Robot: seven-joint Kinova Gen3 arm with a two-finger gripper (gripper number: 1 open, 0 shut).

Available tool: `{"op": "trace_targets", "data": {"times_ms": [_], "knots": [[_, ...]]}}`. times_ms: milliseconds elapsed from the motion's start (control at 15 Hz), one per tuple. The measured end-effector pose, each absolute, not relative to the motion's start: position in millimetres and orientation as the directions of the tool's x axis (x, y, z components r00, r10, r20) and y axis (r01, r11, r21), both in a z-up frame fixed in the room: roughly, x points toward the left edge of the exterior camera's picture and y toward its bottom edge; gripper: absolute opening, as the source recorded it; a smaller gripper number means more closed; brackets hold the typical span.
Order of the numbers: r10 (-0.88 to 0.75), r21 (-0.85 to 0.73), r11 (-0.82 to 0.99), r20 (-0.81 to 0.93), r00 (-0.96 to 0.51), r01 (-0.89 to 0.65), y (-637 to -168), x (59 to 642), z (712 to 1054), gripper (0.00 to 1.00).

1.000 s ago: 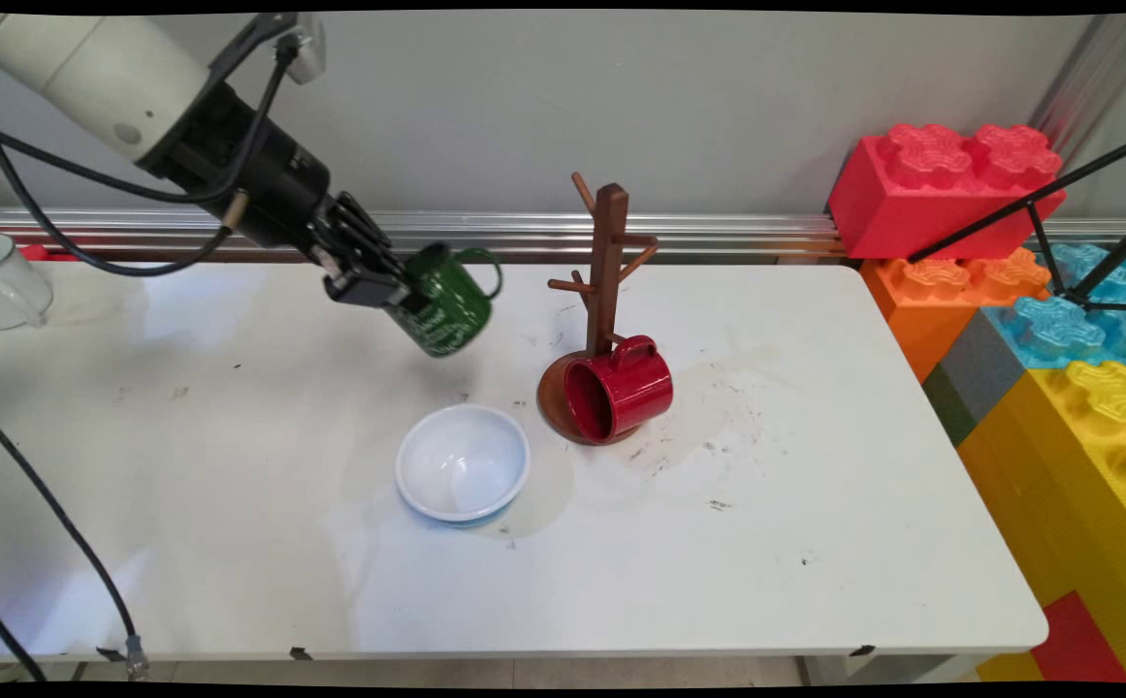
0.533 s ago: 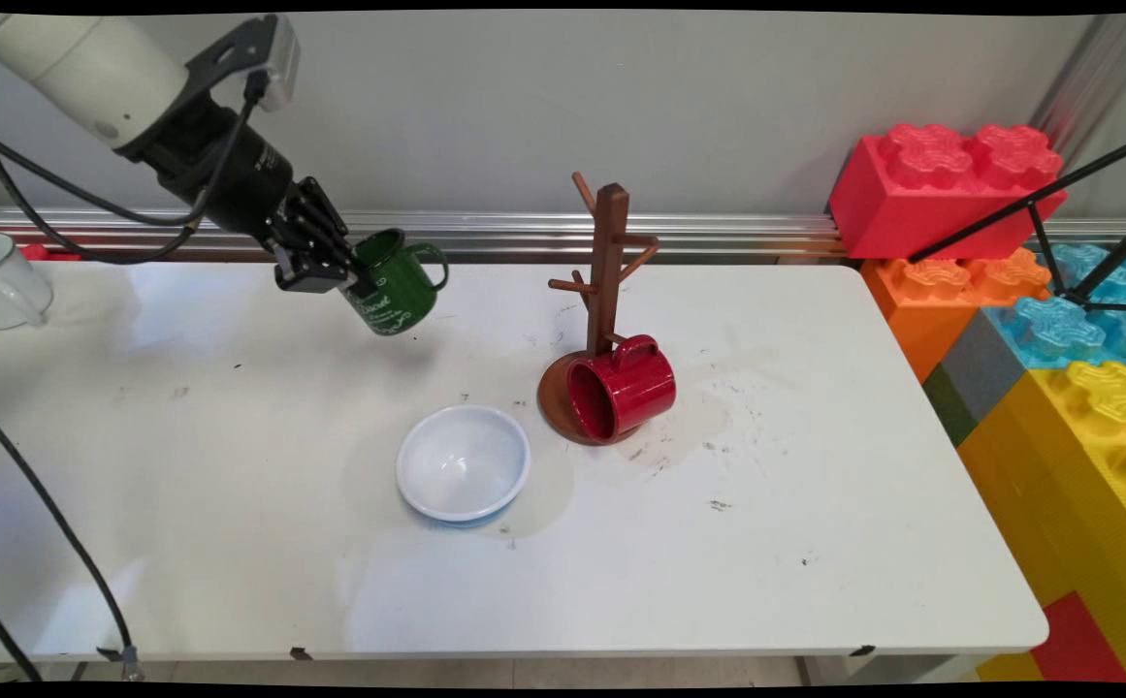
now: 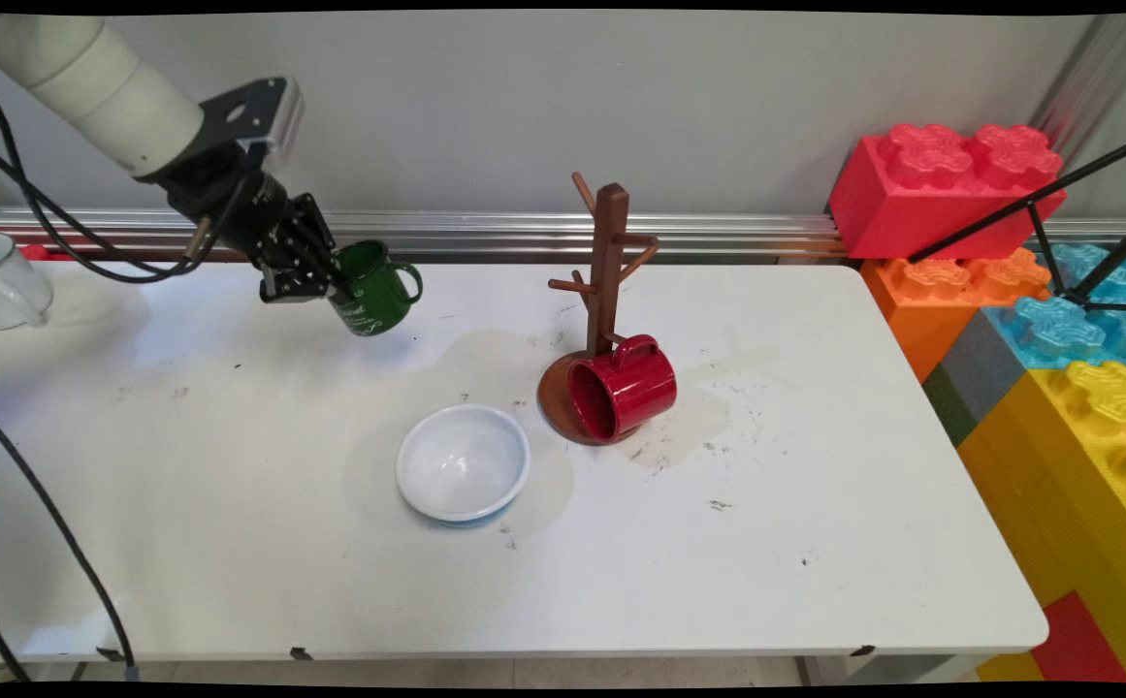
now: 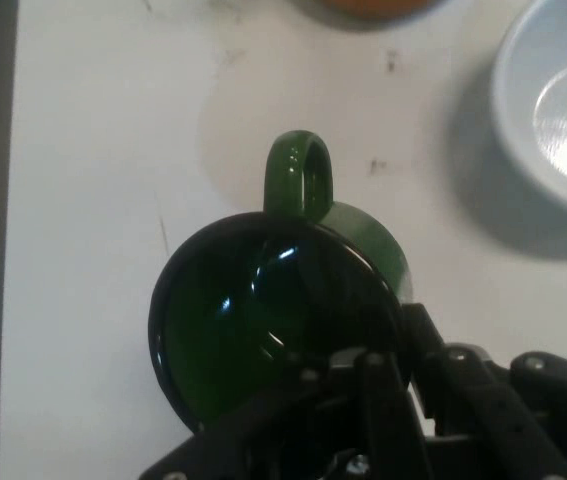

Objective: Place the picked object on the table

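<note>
Green mug [image 3: 373, 289] clamped by its rim in gripper [image 3: 330, 287], tilted, held above table [image 3: 815, 543] at far left. White bowl [image 3: 463, 462] near-right of it; red mug [image 3: 623, 388] hanging on wooden rack [image 3: 607, 281] further right.

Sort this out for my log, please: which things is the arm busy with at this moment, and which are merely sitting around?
Busy with:
- end effector, shut on the green mug's rim
- green mug, held tilted above the table

Sitting around:
- white bowl
- red mug, hanging by its handle from a low branch of the mug tree
- mug tree
- white cup at the left edge
- big toy bricks
</note>
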State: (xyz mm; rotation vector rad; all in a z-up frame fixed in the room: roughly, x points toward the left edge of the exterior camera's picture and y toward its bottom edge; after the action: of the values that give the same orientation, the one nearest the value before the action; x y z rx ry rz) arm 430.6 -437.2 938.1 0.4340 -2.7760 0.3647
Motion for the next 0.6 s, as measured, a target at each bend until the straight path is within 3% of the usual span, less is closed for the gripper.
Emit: {"op": "trace_targets", "data": {"times_ms": [600], "knots": [[-0.132,-0.223,0.954,0.289,-0.948,-0.201,-443,436,904,0.00]]}}
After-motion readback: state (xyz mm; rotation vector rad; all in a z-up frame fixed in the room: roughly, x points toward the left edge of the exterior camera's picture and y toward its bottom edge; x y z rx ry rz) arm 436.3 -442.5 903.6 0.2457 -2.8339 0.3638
